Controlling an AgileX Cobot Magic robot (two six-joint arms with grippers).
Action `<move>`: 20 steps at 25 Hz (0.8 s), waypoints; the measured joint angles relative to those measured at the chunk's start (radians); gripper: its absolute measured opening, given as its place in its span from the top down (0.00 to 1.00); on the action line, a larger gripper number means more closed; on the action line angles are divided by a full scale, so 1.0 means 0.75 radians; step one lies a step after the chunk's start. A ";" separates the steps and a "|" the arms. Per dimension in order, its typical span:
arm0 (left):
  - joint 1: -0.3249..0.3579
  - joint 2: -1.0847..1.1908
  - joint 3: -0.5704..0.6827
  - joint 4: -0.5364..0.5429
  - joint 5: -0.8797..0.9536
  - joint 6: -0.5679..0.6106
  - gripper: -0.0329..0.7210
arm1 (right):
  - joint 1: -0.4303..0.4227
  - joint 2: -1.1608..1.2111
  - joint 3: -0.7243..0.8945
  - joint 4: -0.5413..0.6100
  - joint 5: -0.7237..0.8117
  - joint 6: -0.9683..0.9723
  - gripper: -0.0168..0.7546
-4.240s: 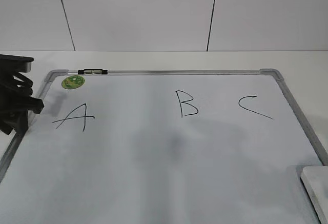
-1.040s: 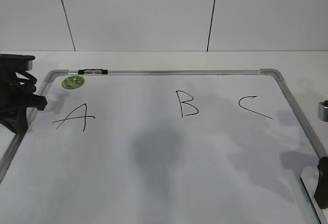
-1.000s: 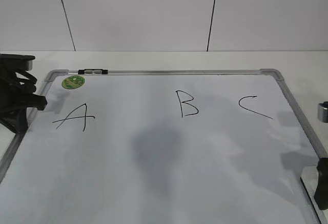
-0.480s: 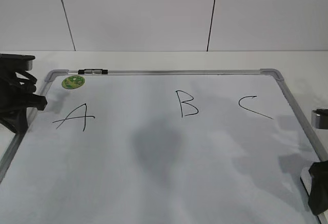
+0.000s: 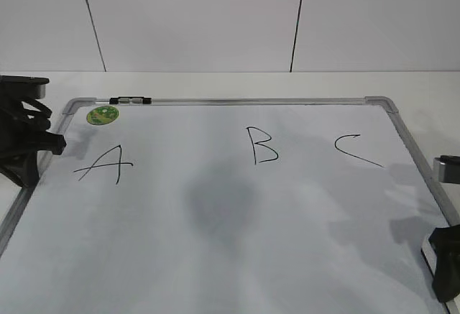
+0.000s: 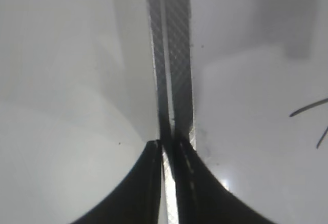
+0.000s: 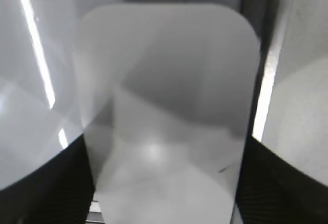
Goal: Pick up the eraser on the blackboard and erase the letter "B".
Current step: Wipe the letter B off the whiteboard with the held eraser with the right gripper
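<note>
The eraser lay flat at the near right corner of the blackboard, seen from above in the right wrist view as a pale oblong block with rounded corners; in the exterior view it was almost wholly hidden behind the right tool. The right tool's two dark fingers stood apart, one on each long side of the eraser, with a thin gap showing on the right side; contact on the left side could not be told.

The letter "B" stood whole in black marker near the far middle of the blackboard, between the "A" toward the left edge and the "C" toward the right edge, well apart from the eraser. A round green sticker sat at the far left corner.

The left tool, fingers together, rested over the grey frame at the left edge of the blackboard. The blackboard lay on a white worktop.
</note>
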 joint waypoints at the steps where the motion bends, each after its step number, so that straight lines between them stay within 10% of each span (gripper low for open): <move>1: 0.000 0.000 0.000 0.000 0.000 0.000 0.89 | 0.000 0.000 0.000 -0.006 0.000 0.000 0.23; 20: 0.000 0.000 0.000 -0.003 -0.002 0.000 0.89 | 0.000 0.000 0.000 -0.008 -0.003 0.000 0.29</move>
